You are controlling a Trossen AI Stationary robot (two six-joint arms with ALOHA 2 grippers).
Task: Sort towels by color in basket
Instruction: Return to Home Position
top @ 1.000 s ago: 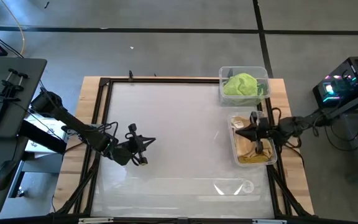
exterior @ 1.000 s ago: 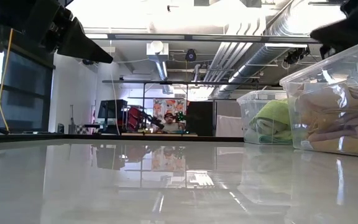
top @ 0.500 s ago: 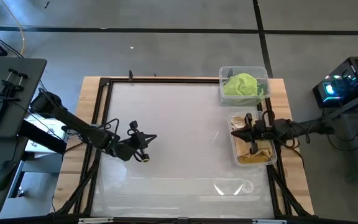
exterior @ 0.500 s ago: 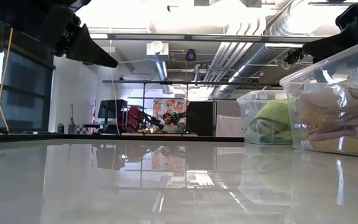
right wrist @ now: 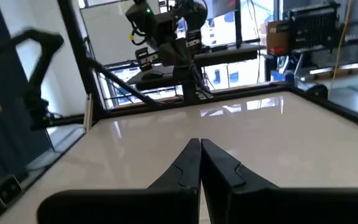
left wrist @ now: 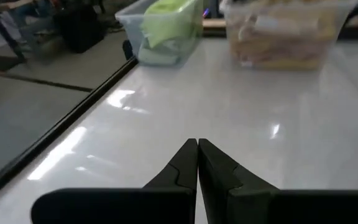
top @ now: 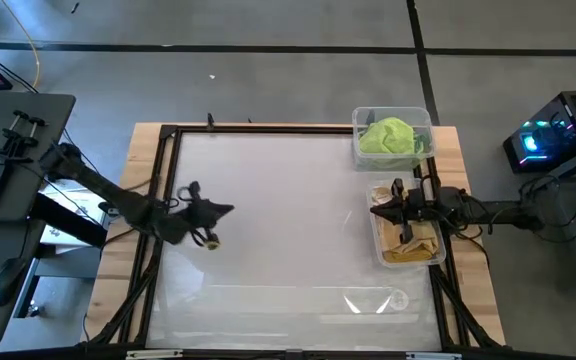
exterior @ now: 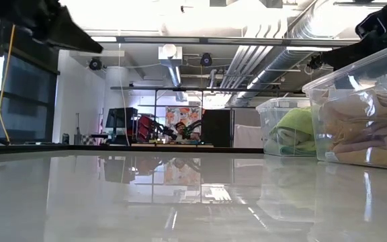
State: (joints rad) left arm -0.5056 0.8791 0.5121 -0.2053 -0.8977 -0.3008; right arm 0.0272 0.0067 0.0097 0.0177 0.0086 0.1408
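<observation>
Wht table point(top: 278, 190), lime towels point(top: 388, 135) bunched, tan towels point(exterior: 355, 134) piled

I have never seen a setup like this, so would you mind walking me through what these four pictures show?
It is a robot with two dark arms at a white table. One picture looks straight down, one looks level across the tabletop, and two come from cameras on the wrists, each looking past its own fingers. The left gripper hangs over the table's left part, shut and empty. The right gripper, also shut and empty, is above the edge of a clear bin of yellow and tan towels. A second bin holds green towels.
</observation>
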